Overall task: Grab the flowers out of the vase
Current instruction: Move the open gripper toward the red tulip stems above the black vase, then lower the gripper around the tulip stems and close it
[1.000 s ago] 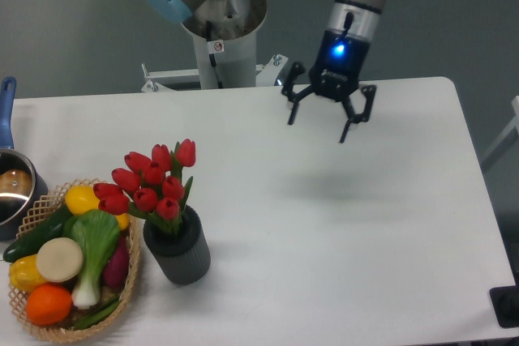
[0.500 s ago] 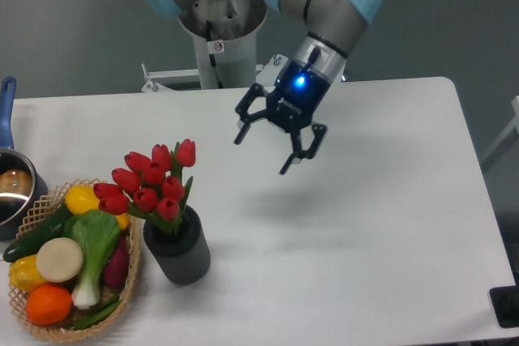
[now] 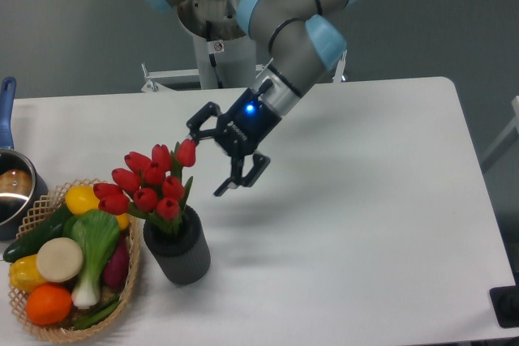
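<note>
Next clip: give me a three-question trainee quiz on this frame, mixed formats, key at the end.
1. True or false: the tool is shut on the flowers.
2. The flowers stand in: A) the wicker basket, B) the vase, C) the saucepan.
3. Fill in: the basket lies to the ____ of the vase in the picture.

Key: 1 false, the tool is open beside the top bud, gripping nothing. 2 B. 3 left.

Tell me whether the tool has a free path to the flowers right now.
Probably yes. The tool is open, just right of the flowers, with nothing between them. The flowers stand upright in the vase; the basket sits on the far side, out of the way.
</note>
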